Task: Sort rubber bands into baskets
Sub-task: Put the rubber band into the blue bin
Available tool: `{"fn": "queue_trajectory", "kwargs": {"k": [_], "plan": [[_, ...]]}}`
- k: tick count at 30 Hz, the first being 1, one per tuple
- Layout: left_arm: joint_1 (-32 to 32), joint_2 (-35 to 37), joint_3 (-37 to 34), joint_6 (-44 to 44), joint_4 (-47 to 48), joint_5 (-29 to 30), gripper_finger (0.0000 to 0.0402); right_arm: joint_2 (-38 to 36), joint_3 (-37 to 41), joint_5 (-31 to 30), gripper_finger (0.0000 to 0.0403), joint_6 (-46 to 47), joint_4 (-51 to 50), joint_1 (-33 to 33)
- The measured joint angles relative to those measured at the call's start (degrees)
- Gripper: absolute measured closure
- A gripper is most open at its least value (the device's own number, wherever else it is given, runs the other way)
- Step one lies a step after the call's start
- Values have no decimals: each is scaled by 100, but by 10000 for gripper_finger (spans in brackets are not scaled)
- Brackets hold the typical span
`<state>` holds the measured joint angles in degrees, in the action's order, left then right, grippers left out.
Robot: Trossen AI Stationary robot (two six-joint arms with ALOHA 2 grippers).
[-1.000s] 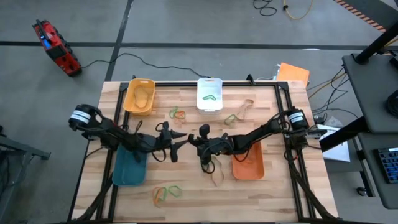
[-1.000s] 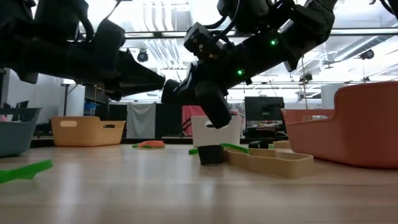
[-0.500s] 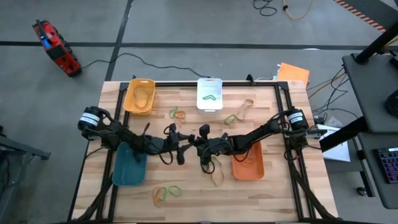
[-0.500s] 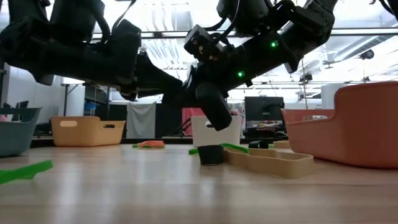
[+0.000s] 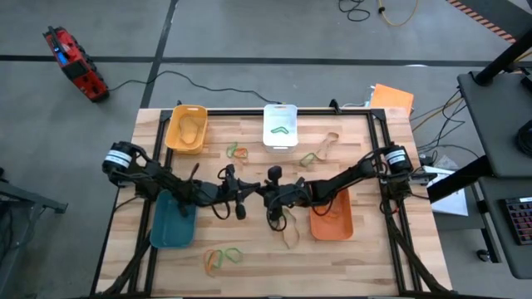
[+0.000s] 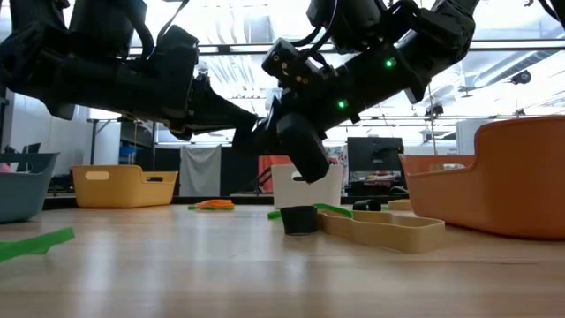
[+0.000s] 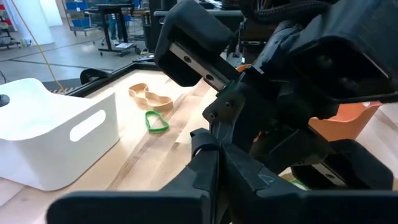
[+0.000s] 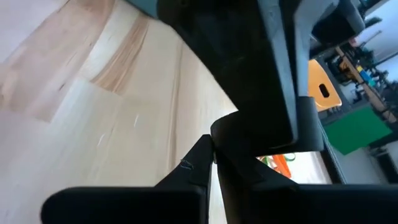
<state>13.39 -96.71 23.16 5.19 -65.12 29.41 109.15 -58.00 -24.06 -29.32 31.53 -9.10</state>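
Both grippers meet mid-surface [image 5: 249, 249], little room between: left gripper [image 5: 252, 193] has snapped its jaws together; right gripper [image 5: 272, 199] stays pressed together.

Beside the right gripper [image 5: 268, 198] sits the orange basket [image 5: 332, 223]; a tan band [image 5: 290, 232] lies just below it. The teal basket [image 5: 173, 221] sits to the left of the left gripper [image 5: 249, 193]. Yellow [image 5: 186, 129] and white [image 5: 280, 126] baskets stand well beyond both.
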Motion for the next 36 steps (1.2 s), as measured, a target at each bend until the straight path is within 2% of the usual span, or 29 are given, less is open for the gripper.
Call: {"fn": "queue_trajectory", "kwargs": {"k": [4, 13, 17, 26, 36], "plan": [[1, 34, 0, -2, 0, 83, 401, -11, 0, -1, 357, 188, -23, 4], [0, 233, -22, -160, 154, 315, 401, -53, 2, -3, 263, 323, -152, 2], [0, 460, -44, -170, 538, 502, 401, -64, 2, -3, 236, 332, -331, 2], [2, 1244, -44, -122, 1707, 651, 402, -72, 2, -2, 209, 399, -250, 2], [2, 1587, -44, -125, 1919, 673, 402, -72, 4, -3, 186, 568, 352, 37]]}}
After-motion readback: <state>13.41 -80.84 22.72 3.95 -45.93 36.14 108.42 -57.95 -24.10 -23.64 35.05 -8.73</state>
